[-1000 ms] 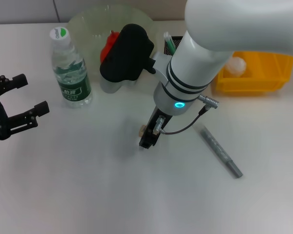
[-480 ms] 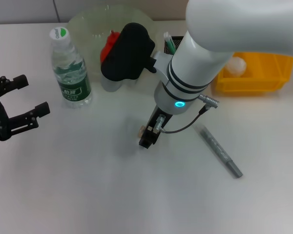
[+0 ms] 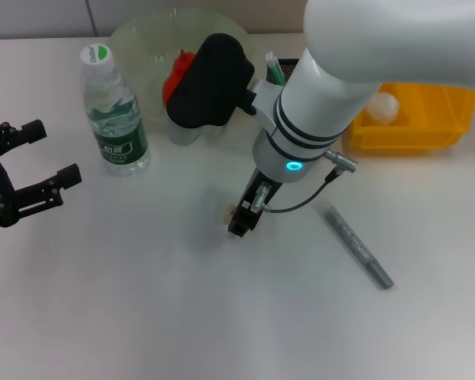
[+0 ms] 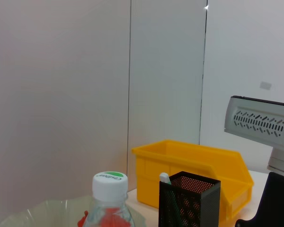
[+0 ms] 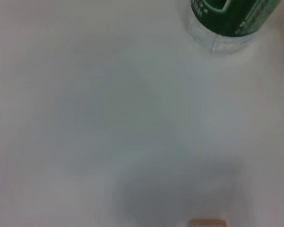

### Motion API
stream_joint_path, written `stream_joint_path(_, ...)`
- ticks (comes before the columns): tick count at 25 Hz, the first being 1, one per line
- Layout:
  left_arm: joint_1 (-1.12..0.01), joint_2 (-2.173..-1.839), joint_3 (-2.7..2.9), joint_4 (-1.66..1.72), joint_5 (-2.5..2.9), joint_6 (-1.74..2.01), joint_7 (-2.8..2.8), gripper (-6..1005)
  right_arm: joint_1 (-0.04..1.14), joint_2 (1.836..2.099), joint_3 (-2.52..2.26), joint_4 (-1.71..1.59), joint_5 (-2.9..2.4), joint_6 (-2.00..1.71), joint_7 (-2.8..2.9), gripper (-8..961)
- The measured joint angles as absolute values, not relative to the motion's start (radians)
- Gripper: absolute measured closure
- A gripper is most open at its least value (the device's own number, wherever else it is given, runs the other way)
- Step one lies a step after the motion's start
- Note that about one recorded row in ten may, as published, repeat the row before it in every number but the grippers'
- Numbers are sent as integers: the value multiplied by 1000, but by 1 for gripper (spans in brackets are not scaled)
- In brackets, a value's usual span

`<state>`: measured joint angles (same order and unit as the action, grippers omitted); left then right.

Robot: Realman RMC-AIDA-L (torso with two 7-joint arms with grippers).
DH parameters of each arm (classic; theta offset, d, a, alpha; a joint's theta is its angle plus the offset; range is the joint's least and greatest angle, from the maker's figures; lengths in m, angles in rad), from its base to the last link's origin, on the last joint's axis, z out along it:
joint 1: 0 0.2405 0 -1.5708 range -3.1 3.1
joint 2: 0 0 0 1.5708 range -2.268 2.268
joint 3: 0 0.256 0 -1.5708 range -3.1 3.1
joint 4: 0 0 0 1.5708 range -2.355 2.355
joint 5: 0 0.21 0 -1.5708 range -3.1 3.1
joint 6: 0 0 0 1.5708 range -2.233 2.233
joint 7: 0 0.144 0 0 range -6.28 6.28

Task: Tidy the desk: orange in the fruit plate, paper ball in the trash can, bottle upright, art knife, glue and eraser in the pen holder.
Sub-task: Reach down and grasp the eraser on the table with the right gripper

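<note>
Risk noted: right pincer (image 3: 237, 222), closure impossible to tell, low over small eraser (image 3: 230, 210); off-centre pinch likely to flick it across surface (image 3: 142, 301).

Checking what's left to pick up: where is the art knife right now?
In the head view the art knife lies flat on the table, right of centre, just right of the right gripper and in front of the yellow bin.

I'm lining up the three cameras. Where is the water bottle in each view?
Head view: water bottle stands upright, upper left, beside the fruit plate.
Left wrist view: its white cap at bottom centre.
Right wrist view: its base at the top right.
Shared landmark: its green label.
</note>
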<state>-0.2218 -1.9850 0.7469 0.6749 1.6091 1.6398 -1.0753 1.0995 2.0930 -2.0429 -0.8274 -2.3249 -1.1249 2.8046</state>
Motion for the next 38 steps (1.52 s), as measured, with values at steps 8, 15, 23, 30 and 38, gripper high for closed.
stream_joint_path(8, -226, -1985, 747, 675, 1609, 1640, -1075, 139, 1099, 2092, -2045, -821, -2319, -1113, 2801, 435)
stream_joint_path(15, -227, -1985, 747, 675, 1609, 1640, -1075, 139, 1099, 2092, -2050, -813, -2314, -1109, 2799, 472)
stream_joint_path(23, -227, -1985, 747, 675, 1609, 1640, -1075, 139, 1093, 2092, -2052, -809, -2289, -1099, 2789, 614)
stream_joint_path(30, -223, -1985, 749, 675, 1609, 1640, -1075, 139, 1092, 2092, -2046, -808, -2280, -1105, 2785, 742)
stream_joint_path(38, -218, -1985, 749, 675, 1609, 1643, -1075, 139, 1092, 2092, -2044, -817, -2285, -1117, 2790, 766)
